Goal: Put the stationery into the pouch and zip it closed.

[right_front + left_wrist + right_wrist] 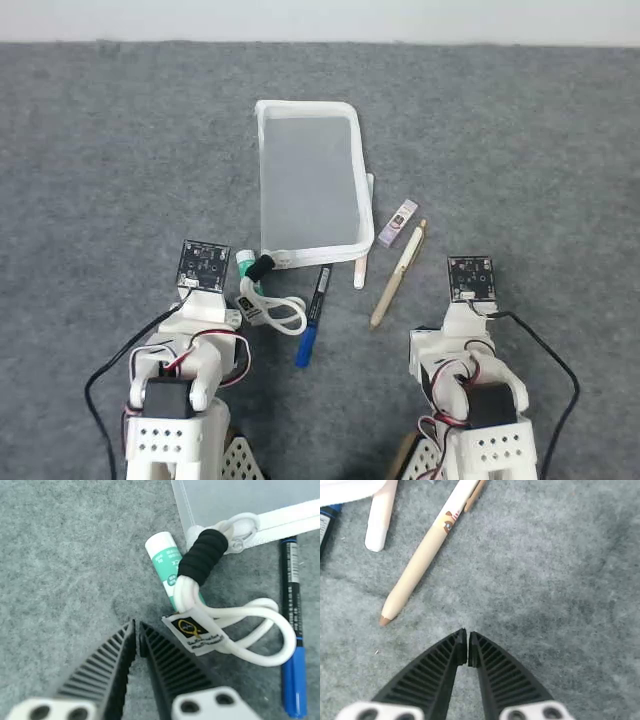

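You have open grey worktop on every side. The pouch lies flat ahead, between both arms, with pens along its right edge. Your left pincer has its tips together and holds nothing. It sits just short of the pouch's white cord and the green glue stick. Your right pincer is likewise pressed together and holds nothing, near the beige pen but apart from it.

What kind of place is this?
Probably a robot practice table: a grey felt mat, left arm and right arm mounted side by side, pouch and beige pen laid out.
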